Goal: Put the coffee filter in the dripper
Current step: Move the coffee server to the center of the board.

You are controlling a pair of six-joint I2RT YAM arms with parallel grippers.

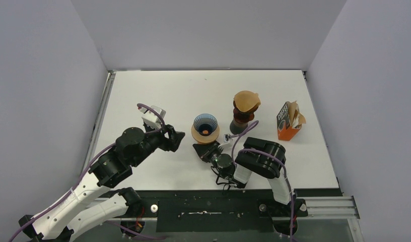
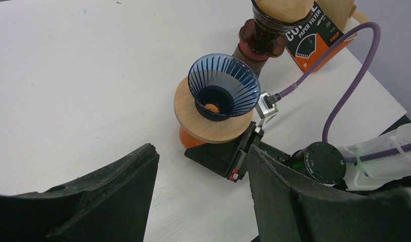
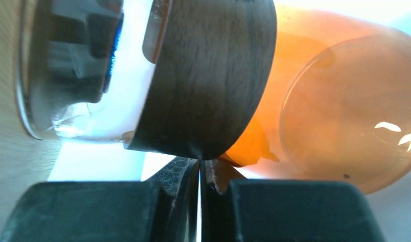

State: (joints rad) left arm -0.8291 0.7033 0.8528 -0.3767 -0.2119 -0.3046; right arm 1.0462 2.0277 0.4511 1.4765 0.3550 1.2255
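The coffee filters (image 1: 296, 116) are standing upright in the open orange box (image 1: 283, 126) at the right of the tabletop (image 1: 158, 96), their tips poking up. Another brown filter (image 1: 247, 100) is sitting in the dark red dripper (image 1: 242, 121) beside it. The blue dripper (image 1: 205, 124) is standing empty. My right pincer (image 3: 199, 171), pinched almost shut on something thin, is at its orange base (image 3: 319, 101). My left pincer (image 2: 201, 161) is gaping wide and empty, left of the blue dripper. The box is lying right of and beyond my right pincer, so that arm is sitting nearer
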